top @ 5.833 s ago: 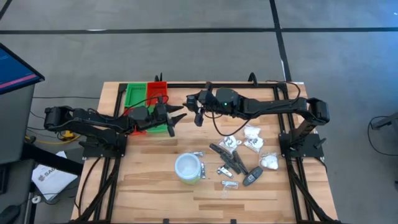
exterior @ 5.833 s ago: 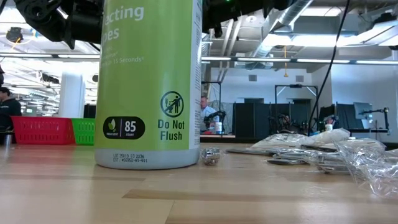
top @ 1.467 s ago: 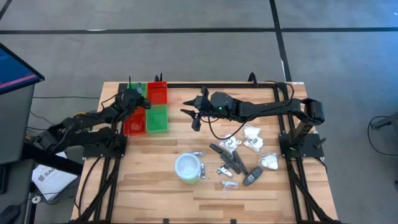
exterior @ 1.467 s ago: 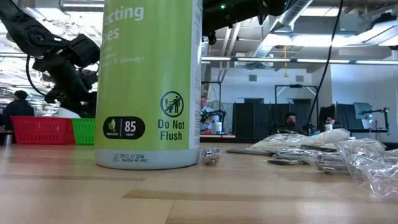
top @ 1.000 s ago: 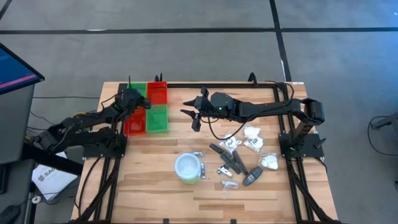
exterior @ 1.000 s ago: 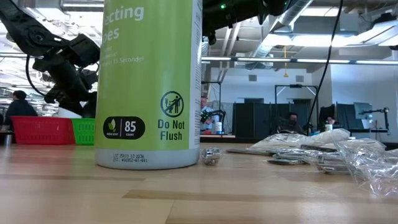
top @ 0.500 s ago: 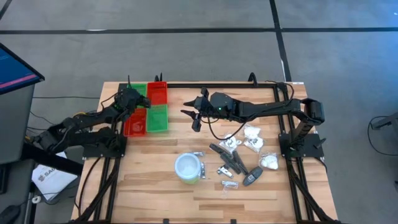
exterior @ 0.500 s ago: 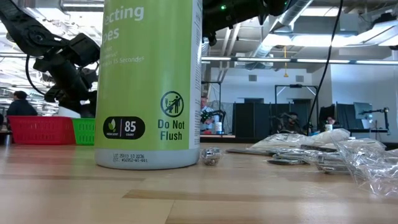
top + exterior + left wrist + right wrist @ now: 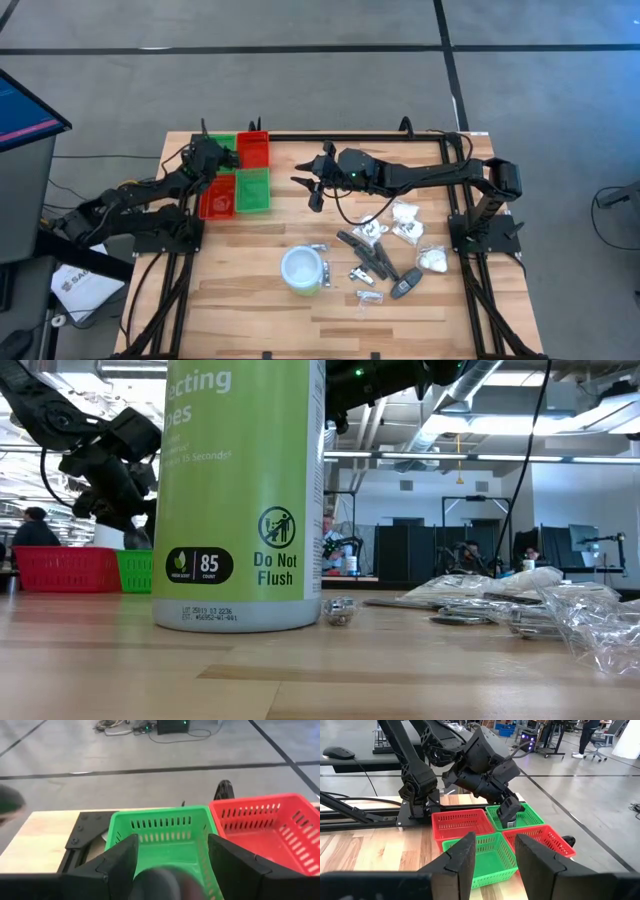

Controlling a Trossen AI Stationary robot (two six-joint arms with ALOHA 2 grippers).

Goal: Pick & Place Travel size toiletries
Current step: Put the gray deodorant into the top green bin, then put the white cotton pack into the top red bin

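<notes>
Over the far green compartment of the tray (image 9: 255, 190) my left gripper (image 9: 207, 152) has drifted back, jaws apart and empty; the right gripper (image 9: 312, 186) hovers open mid-table, the toiletries (image 9: 385, 255) remaining.

Four tray compartments (image 9: 254, 190) are counted, two red and two green. One round white tub (image 9: 301, 269) is seen. Four white packets (image 9: 406, 213) and roughly eight smaller dark or clear toiletries (image 9: 372, 262) are grouped at four o'clock. Two grippers are present.

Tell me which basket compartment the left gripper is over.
The far green compartment, at the table's back-left corner: the left gripper hangs above it, not the red ones or the near green one.
</notes>
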